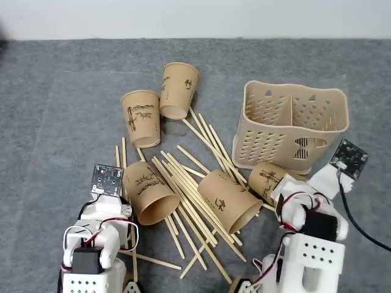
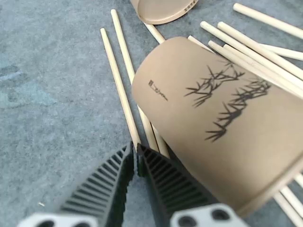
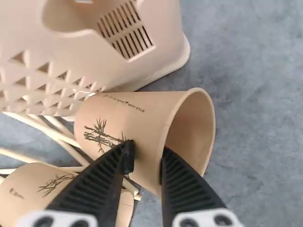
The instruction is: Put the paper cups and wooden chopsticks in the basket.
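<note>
Paper cup (image 3: 142, 118) lies on its side just beside the basket (image 3: 165, 52), long axis roughly along the basket's front wall; right gripper (image 3: 146, 152) directly over it, jaws slightly spread astride its wall; left gripper (image 2: 136, 149) pressed together.

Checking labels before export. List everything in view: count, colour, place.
paper cups: five, tan with dark print, all on their sides; two at the far side left of the basket, two in the chopstick pile, one against the basket's near side
chopsticks: many, exact count unclear, pale wood, scattered mid-table under and between cups
basket: one, beige, upright, right of the pile
table cover: one, grey
left gripper: black, shut, beside the near-left cup
right gripper: black, nearly shut, over the cup by the basket
</note>
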Action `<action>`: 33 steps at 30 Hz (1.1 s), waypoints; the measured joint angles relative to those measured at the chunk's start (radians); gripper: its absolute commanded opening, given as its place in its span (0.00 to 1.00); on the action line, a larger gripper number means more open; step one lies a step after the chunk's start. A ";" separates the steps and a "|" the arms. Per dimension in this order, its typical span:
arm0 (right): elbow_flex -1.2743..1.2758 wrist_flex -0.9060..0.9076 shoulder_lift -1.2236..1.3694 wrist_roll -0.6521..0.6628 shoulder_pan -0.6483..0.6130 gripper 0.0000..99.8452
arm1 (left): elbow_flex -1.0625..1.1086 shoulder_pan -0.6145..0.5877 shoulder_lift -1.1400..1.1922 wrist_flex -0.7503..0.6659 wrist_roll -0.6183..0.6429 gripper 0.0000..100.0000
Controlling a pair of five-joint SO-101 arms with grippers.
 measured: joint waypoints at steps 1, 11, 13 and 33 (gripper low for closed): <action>0.000 0.000 0.000 0.000 0.000 0.01 | 0.000 0.000 0.000 0.000 0.000 0.01; -0.198 0.305 -0.146 0.107 -0.008 0.01 | 0.000 0.000 0.000 0.000 0.000 0.01; -0.258 0.370 -0.210 0.163 -0.011 0.01 | 0.000 0.000 0.000 0.000 0.000 0.01; -0.738 0.298 -0.324 0.654 -0.014 0.01 | 0.000 0.000 0.000 0.000 0.000 0.01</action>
